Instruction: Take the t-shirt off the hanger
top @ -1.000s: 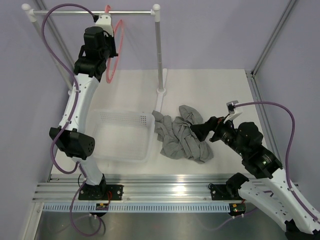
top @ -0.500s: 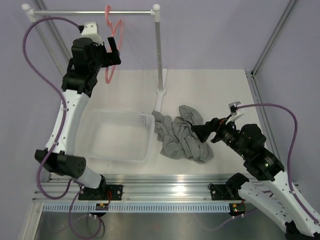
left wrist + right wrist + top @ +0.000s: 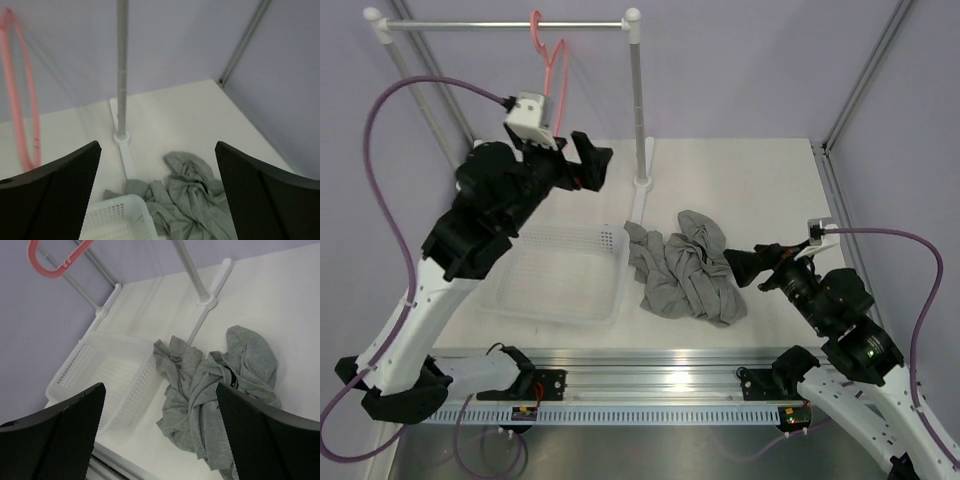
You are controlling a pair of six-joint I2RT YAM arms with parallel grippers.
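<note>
Grey cotton t-shirt (image 3: 685, 270) lies crumpled at three o'clock of the white mesh basket (image 3: 560, 228), off the bare salmon-pink plastic hanger (image 3: 552, 70) at twelve o'clock, so I judge removal done; my left gripper (image 3: 592, 165) and right gripper (image 3: 740, 268) gape empty.

You'll find a white perforated basket (image 3: 582, 228) at 9 o'clock on the table (image 3: 750, 180). The white-and-silver clothes rail (image 3: 470, 25) spans 10 to 12 o'clock, its right post's foot (image 3: 642, 183) just beyond the basket's far right corner.
</note>
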